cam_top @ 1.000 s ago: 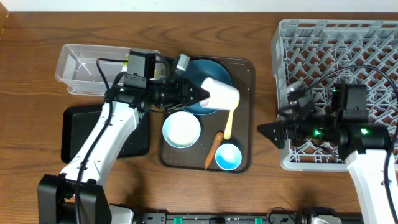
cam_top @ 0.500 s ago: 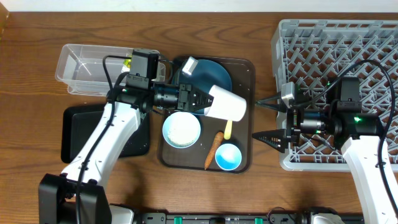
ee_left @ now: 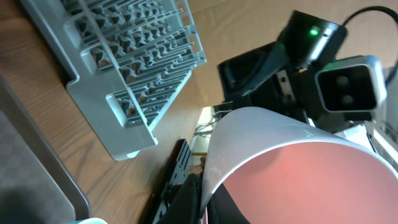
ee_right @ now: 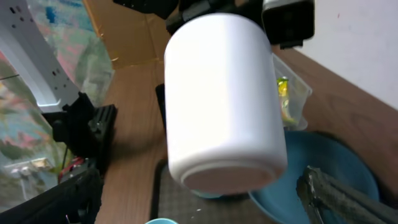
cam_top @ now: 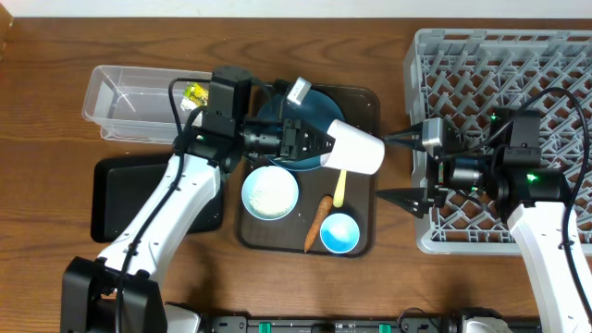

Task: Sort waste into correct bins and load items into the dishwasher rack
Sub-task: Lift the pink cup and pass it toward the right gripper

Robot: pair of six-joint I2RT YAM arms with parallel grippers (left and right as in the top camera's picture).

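My left gripper is shut on the rim of the white cup with the pinkish inside. It holds the cup on its side above the right edge of the brown tray. My right gripper is open and empty, its fingers spread just right of the cup's base, not touching it. The grey dishwasher rack lies under the right arm. On the tray are the blue plate, white bowl, pale yellow spoon, orange carrot and light-blue cup. No tissue is in view.
The clear tub stands at the back left with the yellow-green wrapper in its right end. The black bin lies in front of it, partly under the left arm. Bare wood runs between tray and rack.
My left gripper carried the cup to the right, toward the rack. My right gripper stayed wide open and turned to face the cup.
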